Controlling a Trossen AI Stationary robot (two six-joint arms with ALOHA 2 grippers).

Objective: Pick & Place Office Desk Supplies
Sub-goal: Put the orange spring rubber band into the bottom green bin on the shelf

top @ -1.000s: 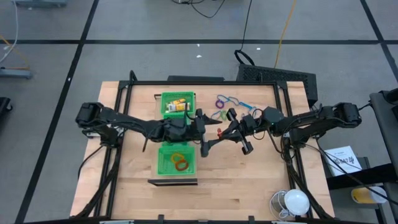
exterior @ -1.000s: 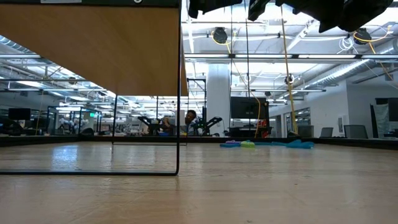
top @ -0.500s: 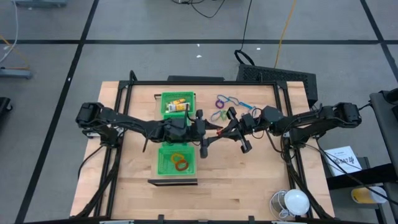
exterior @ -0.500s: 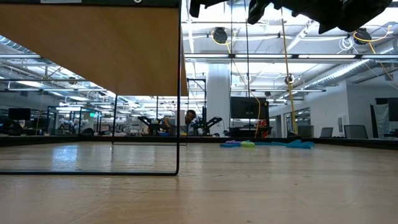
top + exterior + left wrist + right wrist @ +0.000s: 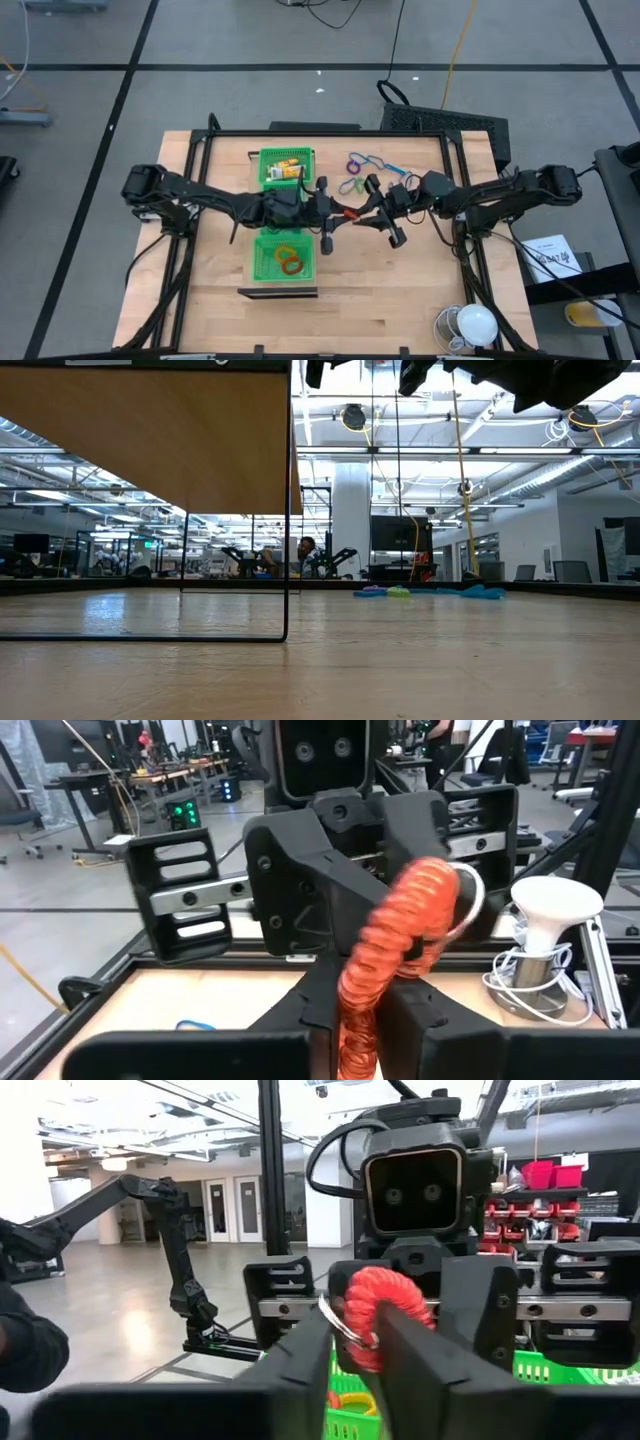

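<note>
An orange-red coiled loop (image 5: 349, 212) with a metal ring on it hangs in the air over the table's middle, between my two grippers. My left gripper (image 5: 338, 211) reaches in from the table's left and is shut on the coil. My right gripper (image 5: 358, 213) faces it from the right, with the coil between its fingers too. Below my left arm lies the long green tray (image 5: 262, 170); yellow pieces (image 5: 287, 170) fill its far compartment and orange and red loops (image 5: 289, 260) its near one. More loops (image 5: 362, 162) lie on the table at the far side. My left gripper pinches one end of the coil (image 5: 358, 1020) between its two fingers, coming level from the table's left. The rest of the coil (image 5: 405, 920) arches away toward the other gripper, clear of the table. My right gripper has the coil's other end (image 5: 385, 1320) between its two fingers, beside the metal ring (image 5: 335, 1330), coming about level from the table's right. The coil is lifted clear of the table.
A white lamp-like object (image 5: 470, 325) with coiled cable stands at the table's near right corner. A black wire stand carrying a brown board (image 5: 150, 440) stands under the green tray. Blue, green and purple loops (image 5: 400, 591) lie on the table's far right side.
My left gripper has shut on the coil: its fingers stood wide apart on either side of the coil a second ago and are now together on it. Both arms have kept their places, and the coil stays in the air between them.
</note>
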